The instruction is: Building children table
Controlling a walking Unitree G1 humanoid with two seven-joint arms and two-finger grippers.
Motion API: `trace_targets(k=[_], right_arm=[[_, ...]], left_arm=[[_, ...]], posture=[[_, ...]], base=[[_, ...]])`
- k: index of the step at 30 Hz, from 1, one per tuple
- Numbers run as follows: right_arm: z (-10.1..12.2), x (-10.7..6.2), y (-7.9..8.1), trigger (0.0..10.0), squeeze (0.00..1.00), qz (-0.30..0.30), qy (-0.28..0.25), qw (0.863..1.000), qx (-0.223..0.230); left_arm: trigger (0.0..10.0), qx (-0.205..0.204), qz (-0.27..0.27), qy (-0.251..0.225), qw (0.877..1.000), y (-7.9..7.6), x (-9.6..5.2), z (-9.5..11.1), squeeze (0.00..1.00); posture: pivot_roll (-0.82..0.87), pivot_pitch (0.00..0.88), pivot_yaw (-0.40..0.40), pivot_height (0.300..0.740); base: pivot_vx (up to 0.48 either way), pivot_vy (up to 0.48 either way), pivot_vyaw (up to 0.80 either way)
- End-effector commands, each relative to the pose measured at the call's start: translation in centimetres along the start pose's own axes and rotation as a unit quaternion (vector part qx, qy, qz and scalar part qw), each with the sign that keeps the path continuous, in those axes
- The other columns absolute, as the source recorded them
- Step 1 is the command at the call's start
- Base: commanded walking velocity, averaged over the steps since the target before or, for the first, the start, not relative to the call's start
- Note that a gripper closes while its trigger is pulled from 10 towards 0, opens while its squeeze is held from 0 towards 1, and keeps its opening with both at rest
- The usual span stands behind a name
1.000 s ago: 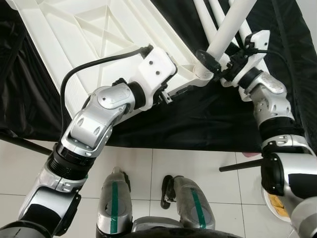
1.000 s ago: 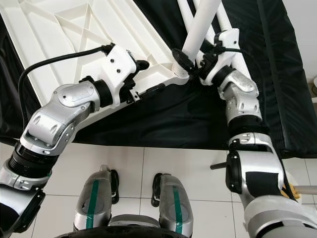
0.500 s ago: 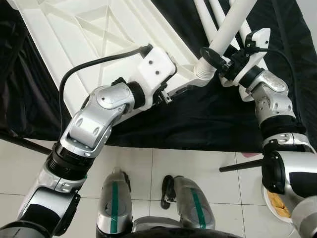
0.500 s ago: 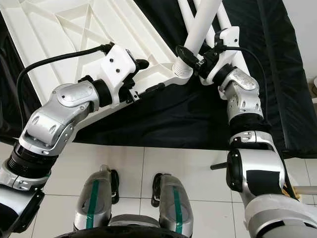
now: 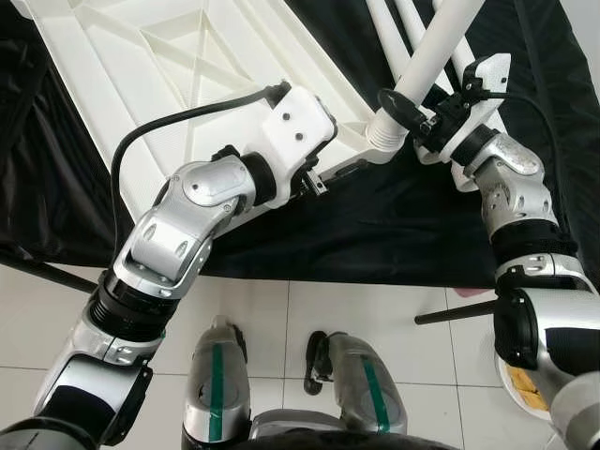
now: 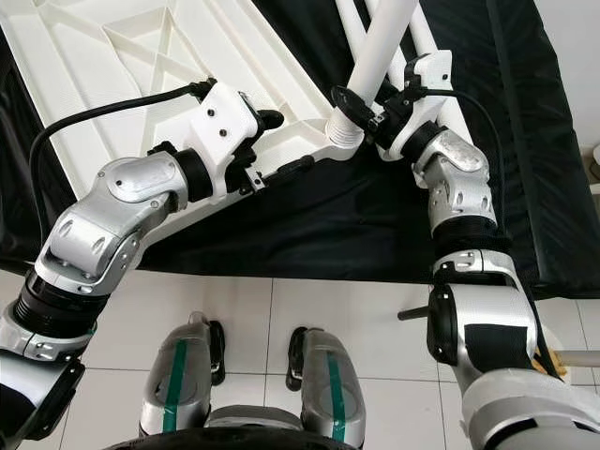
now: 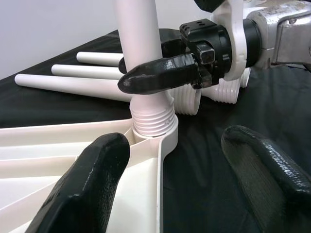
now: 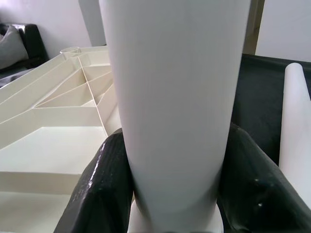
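Observation:
The white plastic tabletop (image 5: 169, 66) lies upside down on a black cloth, ribbed underside up. A white table leg (image 5: 436, 52) stands slanted in its near corner socket (image 7: 153, 128), threaded end in the collar. My right gripper (image 5: 412, 108) is shut on the leg just above the thread; its fingers (image 8: 104, 184) hug both sides of the leg (image 8: 175, 97). My left gripper (image 7: 180, 165) is open by the tabletop's edge beside that corner, with its fingers (image 7: 92, 184) apart and nothing between them.
Three spare white legs (image 7: 73, 85) lie on the black cloth (image 5: 375, 225) beyond the corner. Below the cloth's edge are white floor tiles, my feet (image 5: 356, 375), and dark rods at the right (image 5: 455, 312) and the left (image 5: 37, 272).
My right gripper has turned and shifted slightly at the leg's base while staying shut on it. The left arm holds its place.

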State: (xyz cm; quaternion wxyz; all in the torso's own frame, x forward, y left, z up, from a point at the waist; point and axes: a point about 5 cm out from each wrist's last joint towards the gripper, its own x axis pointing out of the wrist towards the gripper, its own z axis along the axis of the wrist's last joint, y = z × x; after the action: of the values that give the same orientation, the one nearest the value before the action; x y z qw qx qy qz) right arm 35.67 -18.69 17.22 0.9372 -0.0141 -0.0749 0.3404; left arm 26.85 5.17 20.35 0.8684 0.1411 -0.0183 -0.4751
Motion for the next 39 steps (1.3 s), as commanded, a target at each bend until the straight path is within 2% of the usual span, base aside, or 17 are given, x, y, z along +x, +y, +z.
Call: trace_targets(k=[1,14,39], right_arm=[[-0.4,-0.2,0.2,10.0,0.00,-0.011,-0.003,1.000,0.008],[-0.5,-0.4,1.0,10.0,0.00,-0.064,-0.025,0.998,0.003],[-1.3,-0.2,2.6,10.0,0.00,-0.154,-0.023,0.988,-0.003]], left_arm=[[10.0,0.000,-0.001,0.001,1.000,-0.1,-0.1,0.1,0.00],[10.0,0.001,0.000,0.000,1.000,0.0,-0.1,0.1,0.00],[10.0,0.003,-0.002,-0.002,1.000,-0.1,0.0,0.2,0.00]], posture=[[0.08,0.095,-0.050,0.740],[0.08,0.097,-0.047,0.740],[0.08,0.088,-0.050,0.740]], base=[[0.000,0.000,0.00],[0.000,0.000,0.00],[0.000,0.000,0.00]])
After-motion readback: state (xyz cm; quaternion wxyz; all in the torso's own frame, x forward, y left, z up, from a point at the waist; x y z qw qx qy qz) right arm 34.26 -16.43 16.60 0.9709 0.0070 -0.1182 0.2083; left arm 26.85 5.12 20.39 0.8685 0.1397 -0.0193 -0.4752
